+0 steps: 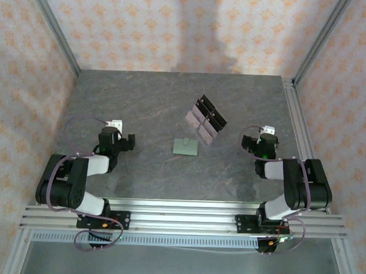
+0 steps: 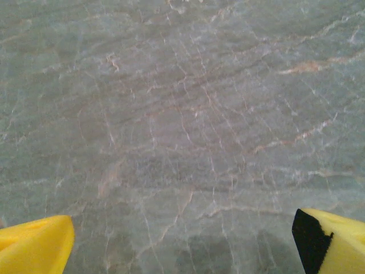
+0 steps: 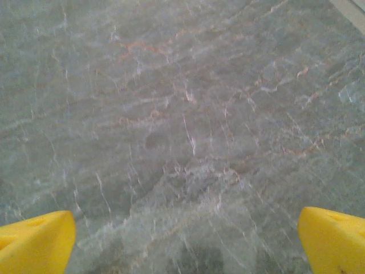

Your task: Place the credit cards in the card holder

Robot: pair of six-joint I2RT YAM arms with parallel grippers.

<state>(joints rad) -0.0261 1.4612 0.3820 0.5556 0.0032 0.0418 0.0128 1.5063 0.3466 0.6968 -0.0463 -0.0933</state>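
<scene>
Flat sage-green card holder (image 1: 186, 147) lies mid-way across the veined grey table (image 1: 142, 99); thin mauve credit cards (image 1: 192, 118) tilt just behind; left gripper (image 2: 182, 245) and right gripper (image 3: 185, 242) spread wide.

No text, label, brand or number can be read on the credit cards (image 1: 194, 118), the card holder (image 1: 186, 147) or elsewhere
</scene>
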